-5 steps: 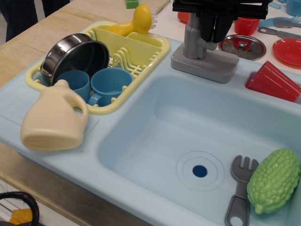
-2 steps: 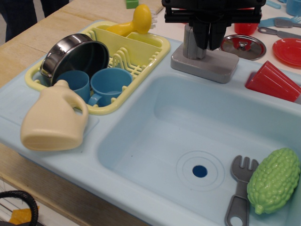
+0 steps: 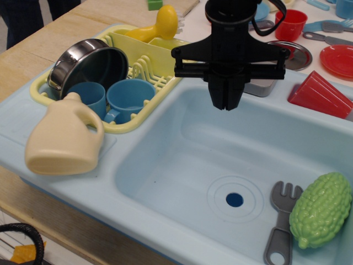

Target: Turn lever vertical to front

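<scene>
**Asker:** Observation.image is the only view, so where does the lever sit relative to the gripper [image 3: 225, 105]?

**Watcher:** I cannot see the lever at all. The black gripper body hangs in front of the grey tap, and only a corner of the tap base [image 3: 259, 88] shows to the right of it. My guess is that the lever lies behind the gripper, on the far side, up on the hidden column.

**Asker:** Are the fingers spread?

**Watcher:** They point straight down and look pressed close together, with nothing between them. The tips hang over the far part of the sink basin [image 3: 165, 182], above its back wall.

**Asker:** Which way does the lever's long axis run?

**Watcher:** Hidden, so I cannot tell.

**Asker:** How much room is there to move?

**Watcher:** Below and toward the near side it is open basin. The yellow dish rack [image 3: 182, 61] sits close on the left, touching nothing. The red cone [image 3: 320, 95] lies to the right, and a metal lid [image 3: 295, 55] sits beyond the tap. A grey fork [image 3: 281, 221] and a green vegetable [image 3: 321, 210] lie close together at the near right.
</scene>
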Robot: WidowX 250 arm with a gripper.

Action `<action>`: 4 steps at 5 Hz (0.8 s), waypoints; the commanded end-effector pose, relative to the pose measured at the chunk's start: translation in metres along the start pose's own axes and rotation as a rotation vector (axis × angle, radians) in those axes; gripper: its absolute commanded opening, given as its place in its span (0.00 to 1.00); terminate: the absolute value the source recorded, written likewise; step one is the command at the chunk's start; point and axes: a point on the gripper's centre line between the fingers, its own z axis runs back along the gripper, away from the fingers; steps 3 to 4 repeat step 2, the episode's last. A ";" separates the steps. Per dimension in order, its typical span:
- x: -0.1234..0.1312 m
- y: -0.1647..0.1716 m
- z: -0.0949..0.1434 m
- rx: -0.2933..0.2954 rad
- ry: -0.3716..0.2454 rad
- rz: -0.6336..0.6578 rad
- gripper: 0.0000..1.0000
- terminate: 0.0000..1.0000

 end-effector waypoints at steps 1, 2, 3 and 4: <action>-0.004 0.006 0.005 -0.012 -0.009 0.053 0.00 0.00; -0.012 0.005 0.007 -0.001 0.001 0.109 1.00 1.00; -0.012 0.005 0.007 -0.001 0.001 0.109 1.00 1.00; -0.012 0.005 0.007 -0.001 0.001 0.109 1.00 1.00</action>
